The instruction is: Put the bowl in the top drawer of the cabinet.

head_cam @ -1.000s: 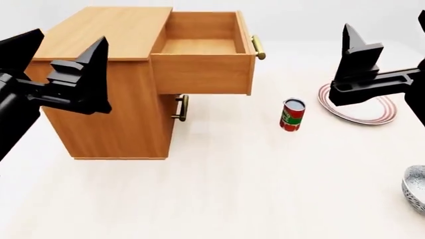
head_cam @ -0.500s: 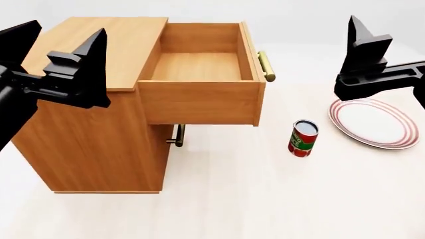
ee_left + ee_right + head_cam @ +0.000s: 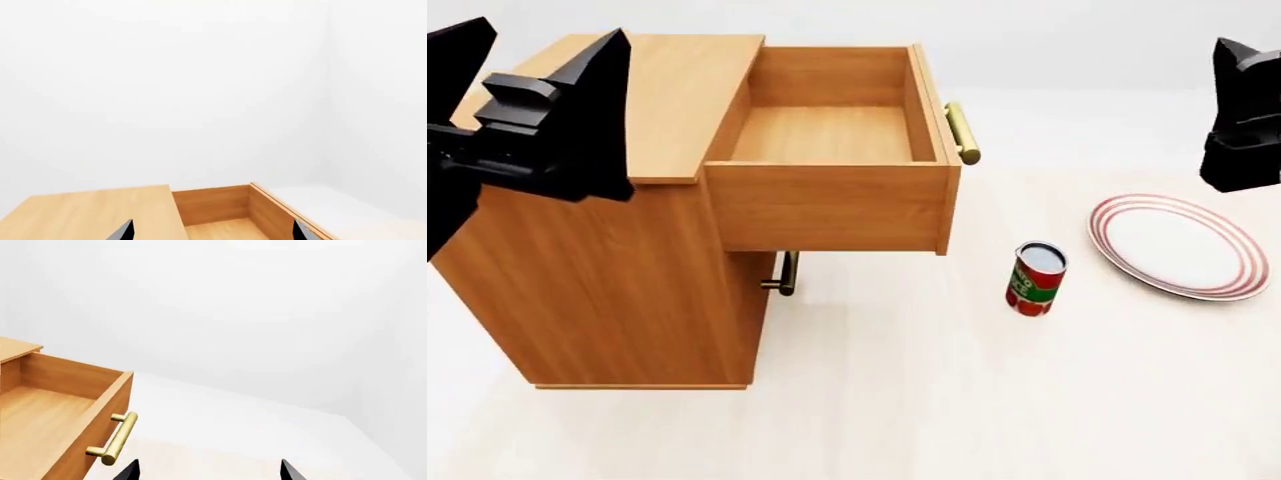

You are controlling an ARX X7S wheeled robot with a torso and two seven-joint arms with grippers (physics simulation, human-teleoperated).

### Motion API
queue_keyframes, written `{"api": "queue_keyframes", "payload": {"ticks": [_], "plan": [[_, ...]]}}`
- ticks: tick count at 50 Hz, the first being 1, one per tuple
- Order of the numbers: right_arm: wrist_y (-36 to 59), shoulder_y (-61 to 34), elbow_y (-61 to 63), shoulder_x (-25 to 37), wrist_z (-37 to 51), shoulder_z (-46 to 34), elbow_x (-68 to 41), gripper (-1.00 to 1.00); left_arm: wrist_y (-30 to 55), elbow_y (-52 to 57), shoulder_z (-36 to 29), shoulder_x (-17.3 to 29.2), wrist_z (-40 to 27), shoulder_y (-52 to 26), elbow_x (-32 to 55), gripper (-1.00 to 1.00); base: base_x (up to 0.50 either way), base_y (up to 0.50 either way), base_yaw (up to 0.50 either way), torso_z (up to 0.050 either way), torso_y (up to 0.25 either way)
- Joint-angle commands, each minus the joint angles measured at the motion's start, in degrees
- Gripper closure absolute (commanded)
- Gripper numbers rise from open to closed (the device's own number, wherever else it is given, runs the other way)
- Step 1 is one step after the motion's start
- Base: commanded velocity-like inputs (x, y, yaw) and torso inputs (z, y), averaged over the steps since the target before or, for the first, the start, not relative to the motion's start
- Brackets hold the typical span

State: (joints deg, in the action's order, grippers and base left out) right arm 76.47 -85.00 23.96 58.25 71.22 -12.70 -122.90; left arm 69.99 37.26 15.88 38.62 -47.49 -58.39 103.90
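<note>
The left gripper hangs above the left part of the cabinet, near its flat top. Its two dark fingers stand clearly apart, with nothing between them and nothing touched. In the left wrist view only the two fingertips show at the edge of the picture, well separated, with the cabinet top and the open drawer beyond them.

The right gripper sits at the far right edge of the head view, raised above the desk beyond the plate. Most of it is cut off there, so the head view alone does not show its spread. The right wrist view shows its two fingertips set wide apart and empty.

The top drawer is pulled well out of the cabinet, its brass bar handle on the front face. Its wooden floor is bare; nothing lies inside. Below it, the small brass handle of the lower drawer peeks out under the open box.

On the desk to the right of the cabinet stands a red can, upright, near the drawer's front corner but not touching it. Just beyond the can lies the flat white plate with red rim rings, holding nothing.

The bowl does not appear in any of the three views, so its place cannot be told.
</note>
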Motion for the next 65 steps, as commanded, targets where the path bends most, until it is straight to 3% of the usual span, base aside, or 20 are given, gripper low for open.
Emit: {"api": "queue_keyframes", "payload": {"ticks": [1, 4, 12, 18, 23, 33, 47, 53, 65], "plan": [[8.8, -14.2, -13.8, 10.1, 4.3, -14.8, -13.9, -1.00, -1.9, -1.0, -1.2, 1.9, -2.2, -2.8, 5.2, -1.00, 0.00, 0.00, 0.00, 0.000, 0.000], [13.3, -20.3, -18.6, 11.5, 3.8, -21.7, -15.9, -1.00, -1.7, -1.2, -1.6, 2.2, -1.7, -3.4, 5.2, -1.00, 0.00, 0.00, 0.00, 0.000, 0.000], [13.5, -36.8, -17.9, 20.1, -11.6, -50.3, -7.3, -1.00, -2.4, -2.8, -3.5, 4.1, -2.8, -5.6, 8.6, -1.00, 0.00, 0.00, 0.00, 0.000, 0.000], [13.5, -49.7, -15.9, 25.3, -13.5, -68.8, -6.7, -1.00, -3.3, -3.9, -5.1, 7.4, -4.2, -7.5, 14.6, -1.00, 0.00, 0.00, 0.00, 0.000, 0.000], [13.5, -49.9, -14.3, 28.3, -11.5, -73.9, -5.9, -1.00, -3.8, -3.1, -6.5, 10.8, -4.9, -9.6, 19.8, -1.00, 0.00, 0.00, 0.00, 0.000, 0.000], [13.5, -49.4, -12.9, 31.0, -17.1, -80.7, 2.4, -1.00, -5.2, -1.9, -7.4, 15.3, -5.7, -10.9, 27.0, -1.00, 0.00, 0.00, 0.00, 0.000, 0.000], [13.4, -48.7, -12.7, 30.6, -32.1, -88.6, 22.7, -1.00, -4.6, -1.3, -5.7, 16.3, -4.4, -8.6, 28.0, -1.00, 0.00, 0.00, 0.00, 0.000, 0.000], [4.5, -42.1, -14.2, 27.5, -36.4, -91.7, 28.5, -1.00, -4.2, -1.0, -5.1, 15.6, -3.7, -7.3, 27.5, -1.00, 0.00, 0.00, 0.00, 0.000, 0.000], [-14.0, -28.6, -19.6, 21.5, -36.2, -98.3, 27.8, -1.00, -3.9, -1.1, -4.9, 15.2, -3.2, -5.9, 26.6, -1.00, 0.00, 0.00, 0.00, 0.000, 0.000]]}}
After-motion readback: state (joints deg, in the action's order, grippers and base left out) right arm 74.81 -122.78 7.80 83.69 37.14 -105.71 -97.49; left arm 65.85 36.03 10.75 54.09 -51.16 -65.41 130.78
